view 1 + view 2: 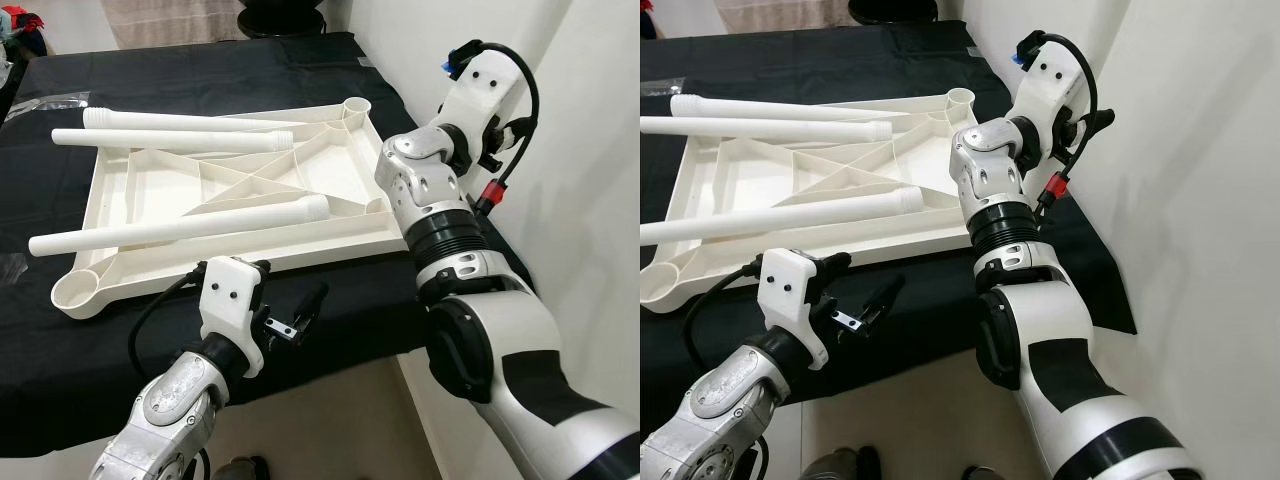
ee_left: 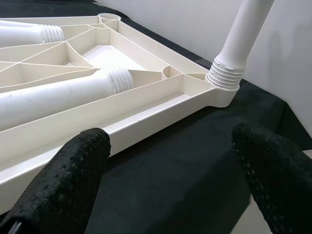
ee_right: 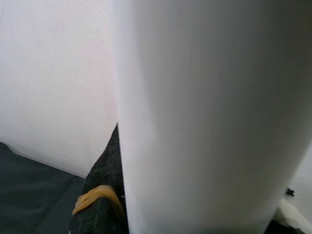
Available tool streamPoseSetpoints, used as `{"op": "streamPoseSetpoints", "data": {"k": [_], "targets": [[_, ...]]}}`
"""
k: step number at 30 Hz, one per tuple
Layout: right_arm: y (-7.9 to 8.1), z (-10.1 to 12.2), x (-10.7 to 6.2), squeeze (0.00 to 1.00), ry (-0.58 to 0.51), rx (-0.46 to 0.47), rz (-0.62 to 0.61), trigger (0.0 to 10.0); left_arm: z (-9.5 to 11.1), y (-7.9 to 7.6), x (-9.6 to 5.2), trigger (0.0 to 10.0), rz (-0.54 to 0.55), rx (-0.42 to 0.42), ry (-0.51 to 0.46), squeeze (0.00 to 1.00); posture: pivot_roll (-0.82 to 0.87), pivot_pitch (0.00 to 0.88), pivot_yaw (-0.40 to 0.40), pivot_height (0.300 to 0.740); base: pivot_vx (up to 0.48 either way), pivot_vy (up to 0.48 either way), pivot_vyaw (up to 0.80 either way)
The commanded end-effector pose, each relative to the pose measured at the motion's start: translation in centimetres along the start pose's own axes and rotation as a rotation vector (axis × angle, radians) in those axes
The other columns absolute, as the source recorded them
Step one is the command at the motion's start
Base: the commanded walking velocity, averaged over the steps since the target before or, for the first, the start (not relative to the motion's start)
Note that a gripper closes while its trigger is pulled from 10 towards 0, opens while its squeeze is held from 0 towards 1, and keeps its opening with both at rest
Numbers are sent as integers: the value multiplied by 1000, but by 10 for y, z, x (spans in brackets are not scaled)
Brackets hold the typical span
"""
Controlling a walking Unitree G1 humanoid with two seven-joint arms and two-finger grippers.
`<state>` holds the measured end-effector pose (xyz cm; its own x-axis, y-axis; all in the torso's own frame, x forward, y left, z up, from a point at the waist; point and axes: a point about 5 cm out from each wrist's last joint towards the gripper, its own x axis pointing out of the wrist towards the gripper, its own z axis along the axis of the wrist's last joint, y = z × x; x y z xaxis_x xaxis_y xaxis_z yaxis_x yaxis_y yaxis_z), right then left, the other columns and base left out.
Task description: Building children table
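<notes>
The left gripper (image 1: 290,318) hovers spread over the black cloth (image 1: 330,70), just before the upturned tabletop (image 1: 160,185). The right gripper's fingers are closed around an upright leg (image 2: 239,41). This leg stands in the near corner socket, cut off above.

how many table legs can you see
4: three lie loose across the upturned tabletop, far, next, near; one leg stands in the near right corner socket.

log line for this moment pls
left gripper: open, near tabletop edge | right gripper: on upright leg in corner socket | three loose legs on tabletop
</notes>
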<state>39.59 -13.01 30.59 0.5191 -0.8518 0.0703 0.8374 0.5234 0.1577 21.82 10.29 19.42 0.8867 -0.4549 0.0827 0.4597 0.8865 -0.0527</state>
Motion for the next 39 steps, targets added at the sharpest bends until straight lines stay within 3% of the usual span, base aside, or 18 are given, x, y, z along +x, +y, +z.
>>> {"op": "streamPoseSetpoints", "data": {"k": [1, 9, 21, 26, 29, 33, 39], "targets": [[-4, -15, 1, 0, 25, -61, -38, 10000, -3, 0, 0, 10000, 6, 3, 9, 0, 116, 180, -83, 740, 0, 0, 0], [3, -14, -11, 0, 50, -3, 26, 10000, -3, 0, 0, 10000, 6, 2, 9, 0, 116, 180, -83, 740, 0, 0, 0], [8, -6, -17, 0, -11, 50, 81, 10000, -3, 1, 1, 10000, 7, 2, 9, 0, 113, 181, -82, 740, 0, 0, 0], [11, 13, -20, 0, -83, 96, 106, 10000, -4, 1, 0, 10000, 9, 2, 10, 0, 113, 181, -82, 740, 0, 0, 0], [11, 41, -21, 0, -152, 168, 109, 10000, -4, 1, 0, 10000, 8, 2, 11, 0, 112, 182, -81, 740, 0, 0, 0], [10, 61, -20, 0, -198, 209, 108, 10000, -4, 1, 0, 10000, 8, 0, 10, 0, 108, 182, -82, 740, 0, 0, 0], [11, 65, -17, 0, -198, 218, 115, 10000, -4, 1, 0, 10000, 8, -1, 9, 0, 106, 181, -82, 740, 0, 0, 0]]}}
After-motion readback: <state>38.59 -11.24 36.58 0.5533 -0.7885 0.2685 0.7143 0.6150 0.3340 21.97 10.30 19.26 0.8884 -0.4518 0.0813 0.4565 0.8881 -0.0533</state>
